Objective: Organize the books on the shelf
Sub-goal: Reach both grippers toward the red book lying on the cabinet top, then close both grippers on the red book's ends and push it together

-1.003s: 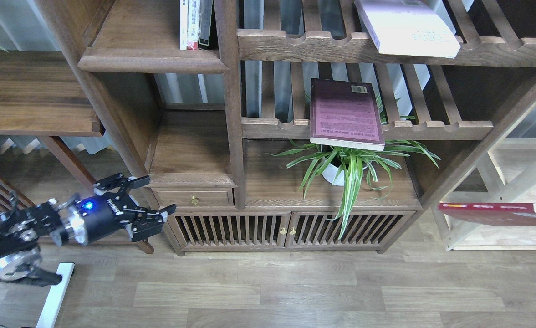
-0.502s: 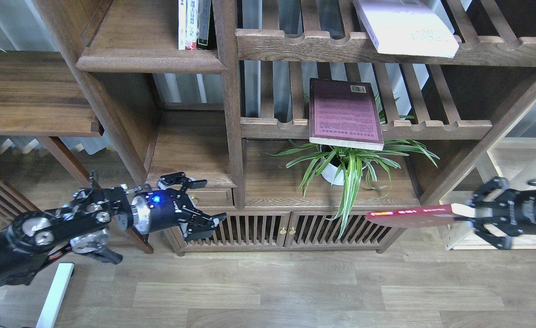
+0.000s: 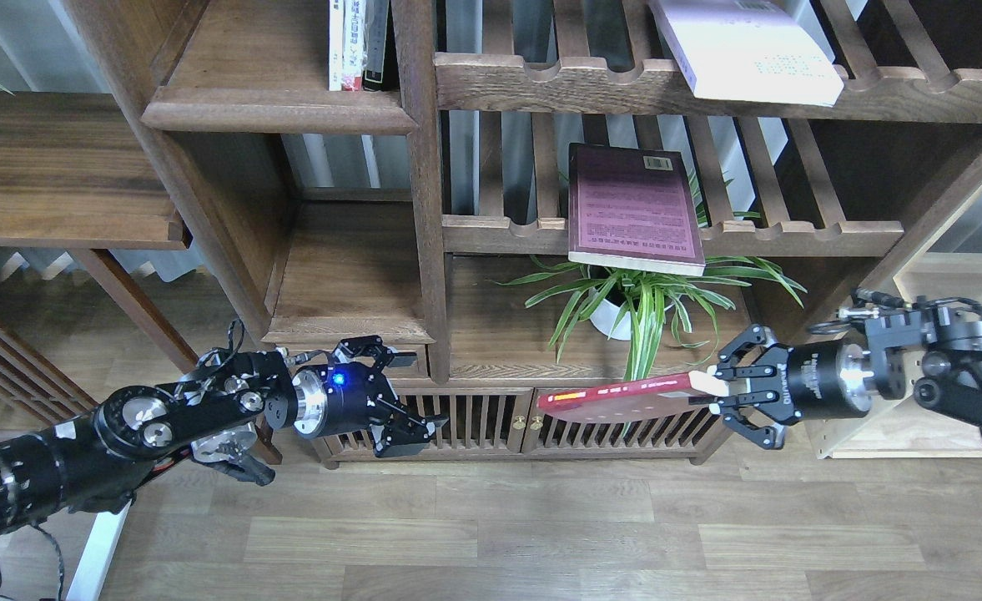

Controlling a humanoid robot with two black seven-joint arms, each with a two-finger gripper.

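Observation:
My right gripper (image 3: 712, 386) is shut on the end of a glossy red book (image 3: 620, 397) and holds it on edge, pointing left, in front of the low cabinet. My left gripper (image 3: 414, 394) is open and empty, a short gap to the left of the red book's free end. A maroon-purple book (image 3: 631, 209) lies on a slatted rack, overhanging its rail. A pale white-lavender book (image 3: 745, 52) lies on the upper slatted rack. Several books (image 3: 360, 46) stand upright on the solid dark-brown shelf (image 3: 278, 108) at upper left. No yellow-green book shows.
A potted spider plant (image 3: 641, 305) stands on the cabinet top under the maroon book. The low cabinet (image 3: 507, 421) has slatted doors with brass knobs. A small drawer (image 3: 355, 364) sits behind my left gripper. A pale wood unit (image 3: 941, 417) stands at right.
Both arms have moved toward the middle. The right gripper has carried the red book leftward from the frame's right edge. The left gripper has moved right and stayed open.

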